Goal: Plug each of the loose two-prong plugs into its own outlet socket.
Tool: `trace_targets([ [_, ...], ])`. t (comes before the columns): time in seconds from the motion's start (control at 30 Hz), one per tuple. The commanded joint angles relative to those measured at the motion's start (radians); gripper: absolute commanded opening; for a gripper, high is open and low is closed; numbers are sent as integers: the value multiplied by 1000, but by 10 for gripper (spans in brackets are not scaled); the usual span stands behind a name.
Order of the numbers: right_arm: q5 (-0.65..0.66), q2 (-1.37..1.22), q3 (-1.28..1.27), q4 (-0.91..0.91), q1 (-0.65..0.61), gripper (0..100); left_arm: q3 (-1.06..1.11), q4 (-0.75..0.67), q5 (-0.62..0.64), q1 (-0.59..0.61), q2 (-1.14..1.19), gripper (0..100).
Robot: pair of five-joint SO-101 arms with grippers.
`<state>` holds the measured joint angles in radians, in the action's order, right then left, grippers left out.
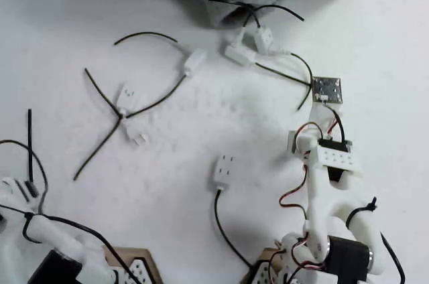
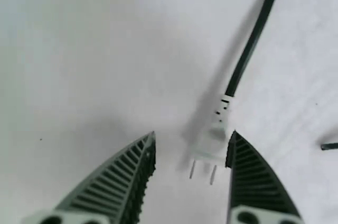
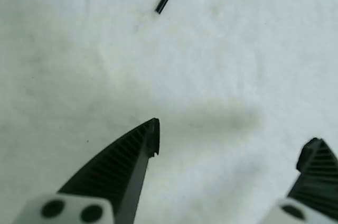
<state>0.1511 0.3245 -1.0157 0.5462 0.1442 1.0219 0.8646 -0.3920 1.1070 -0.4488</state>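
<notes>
Near the left edge of the table (image 1: pixel 161 217) a plug (image 2: pixel 214 142) lies flat between the fingers (image 2: pixel 248 176) of the left gripper (image 2: pixel 193 137); they stand apart, and one touches its side. It looks light and slippery, so I would grip the white body behind the prongs. The right gripper (image 3: pixel 235 131) is wide apart and holds nothing; a socket (image 1: pixel 224 169) lies toward the table's middle

A white outlet socket (image 1: pixel 224 169) lies flat near the middle of the table (image 1: pixel 60 23), slots up, its black cord (image 1: pixel 224 227) trailing toward the near edge. Left of it a second socket (image 1: pixel 129 98) lies face up, with a small white plug (image 1: pixel 139 138) just beside it. Farther back sit a long white connector (image 1: pixel 194 61) and two white pieces (image 1: pixel 239 54) close together. Another two-prong plug (image 2: pixel 211 147) lies flat, prongs bare.
</notes>
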Motion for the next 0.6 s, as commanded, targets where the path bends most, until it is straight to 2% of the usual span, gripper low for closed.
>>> trace_targets([
  [0.0,3,2,23,-7,-8,401,28,-31,-8,-68,-12,229],
  [0.13,3,2,23,-7,-8,401,71,-78,-5,-101,-12,230],
  [0.3,3,2,21,-7,-8,401,101,-157,-11,-67,-12,230],
  [0.4,3,2,21,-7,-8,401,106,-150,-78,-67,-12,230],
  [0.57,3,4,17,-7,-8,401,78,-81,-91,-68,-12,230],
])
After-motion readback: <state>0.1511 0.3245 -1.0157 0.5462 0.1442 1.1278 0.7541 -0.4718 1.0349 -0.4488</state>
